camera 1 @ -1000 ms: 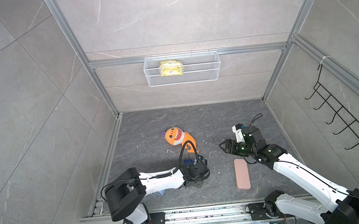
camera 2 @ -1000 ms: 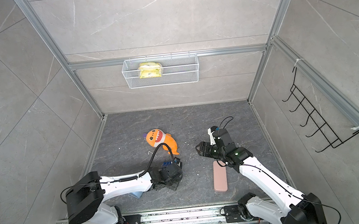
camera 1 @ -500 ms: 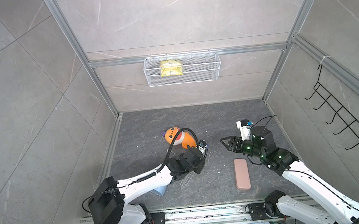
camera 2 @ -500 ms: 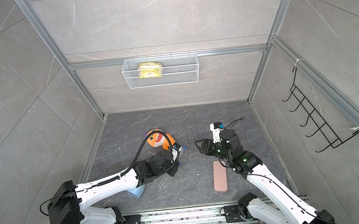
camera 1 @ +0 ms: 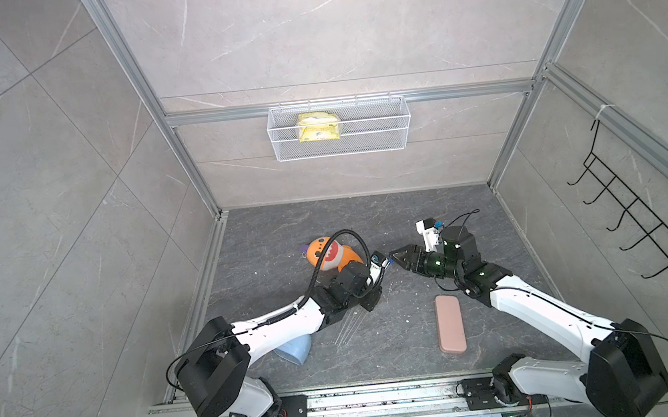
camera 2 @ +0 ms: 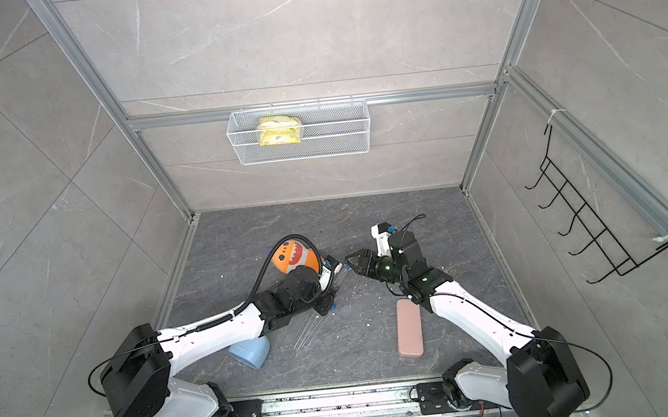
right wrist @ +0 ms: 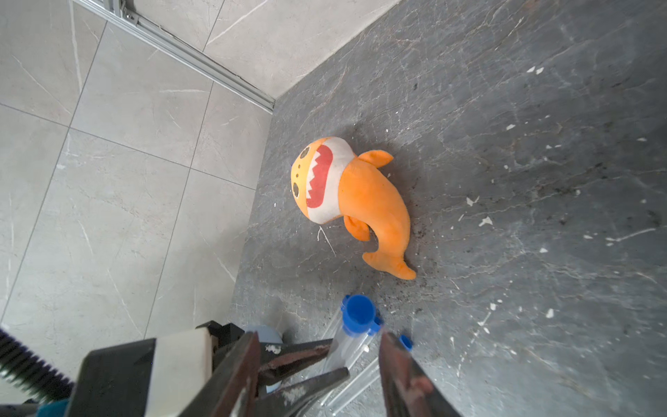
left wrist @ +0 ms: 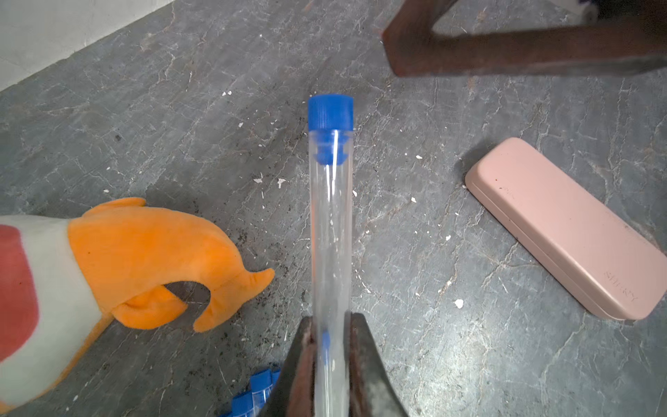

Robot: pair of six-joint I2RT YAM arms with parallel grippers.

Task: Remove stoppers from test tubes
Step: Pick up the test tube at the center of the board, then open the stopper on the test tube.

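The left fingers (left wrist: 302,361) clench a clear tube (left wrist: 330,234), its blue stopper (left wrist: 330,112) pointing right. The right fingers (right wrist: 400,372) stand spread just beside that stopper, holding nothing.

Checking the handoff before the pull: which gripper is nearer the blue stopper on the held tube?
Right. The right gripper, fingers open, sits just short of the stopper; the left gripper clamps the test tube at its opposite end.

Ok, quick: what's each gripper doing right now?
Left gripper: shut on a test tube, blue stopper in place.
Right gripper: open, holding nothing, tips near that stopper.
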